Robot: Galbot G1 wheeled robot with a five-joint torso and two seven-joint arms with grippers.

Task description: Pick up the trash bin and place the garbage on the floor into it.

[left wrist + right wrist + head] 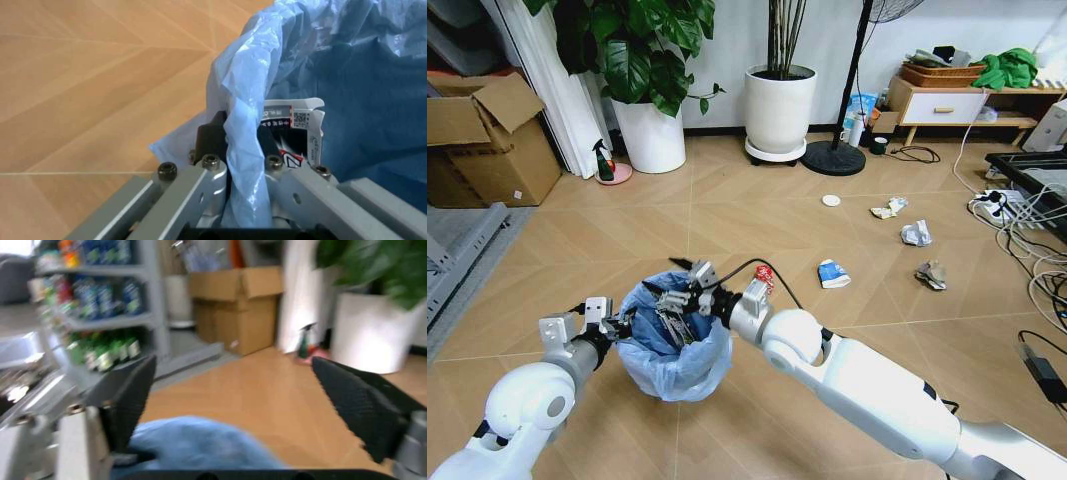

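The trash bin (674,350), lined with a light-blue bag (313,55), sits low in front of me. My left gripper (617,325) (238,136) is shut on its rim and bag edge. My right gripper (679,303) (240,410) hangs open over the bin's mouth with nothing between its fingers, the blue bag (193,450) just below it. A printed wrapper (293,130) lies inside the bin. On the floor (757,215) lie a red can (765,275) just behind my right wrist, a blue-and-white carton (833,273), a white disc (831,200) and paper wads (916,233) (889,207) (931,274).
Two big white plant pots (779,108) (651,135) and a fan base (834,157) stand at the back. A cardboard box (482,135) and a grey shelf (457,255) are at the left. Cables and a power strip (1007,210) cover the floor at the right.
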